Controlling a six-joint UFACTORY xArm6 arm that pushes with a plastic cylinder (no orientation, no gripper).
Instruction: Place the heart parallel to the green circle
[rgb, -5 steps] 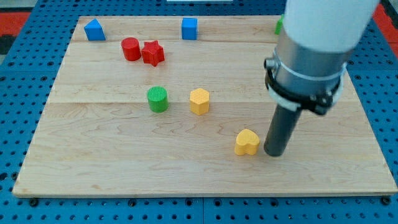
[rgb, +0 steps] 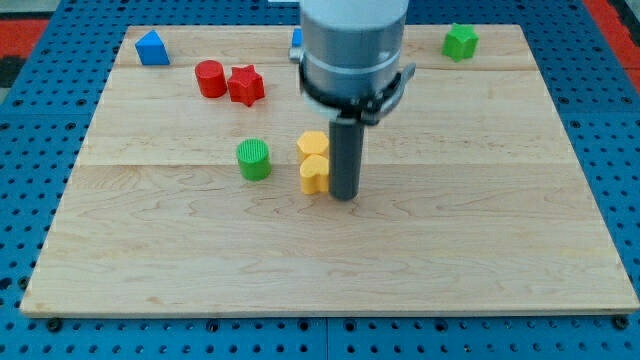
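Yellow heart (rgb: 314, 174) now leftward against the yellow hexagon (rgb: 312, 144), my tip (rgb: 345, 195) alongside; no pincer here.

Arm over mid-counter, rod upright.
Hangs from the view's top as a grey cylinder with a dark clamp ring; straight dark rod below it, my tip (rgb: 344, 196) set down on the counter (rgb: 480, 250).

Bright even light, soft shadows, arm slightly blurred
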